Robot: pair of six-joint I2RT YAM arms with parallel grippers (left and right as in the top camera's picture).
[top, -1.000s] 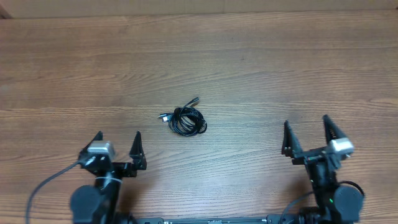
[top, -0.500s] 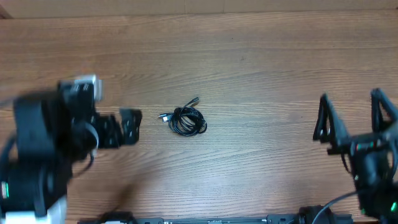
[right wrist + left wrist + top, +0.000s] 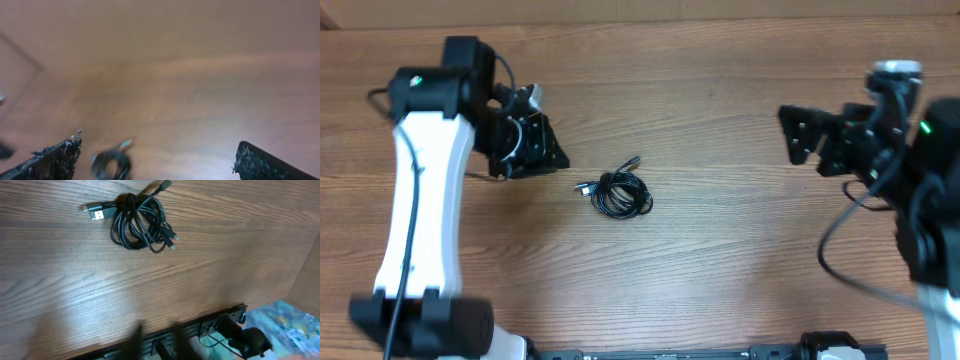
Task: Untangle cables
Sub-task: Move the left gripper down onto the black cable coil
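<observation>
The cables lie as one small knotted black bundle in the middle of the wooden table, with plugs sticking out up-right and to the left. In the left wrist view the cables lie near the top, well away from the fingers. My left gripper hovers just left of the bundle. Its blurred fingers are drawn close together with nothing between them. My right gripper stands open far to the right and points left. The right wrist view blurs the cables low between its wide-apart fingertips, at a distance.
The table's front edge carries a black metal rail with the arm mounts. Beyond it are a black fitting and bluish clutter. A pale board borders the table's far edge.
Both arms have lifted from the front edge and swung out over the table, left arm to the upper left, right arm to the upper right. The left jaws have closed in. The cables have not moved.
</observation>
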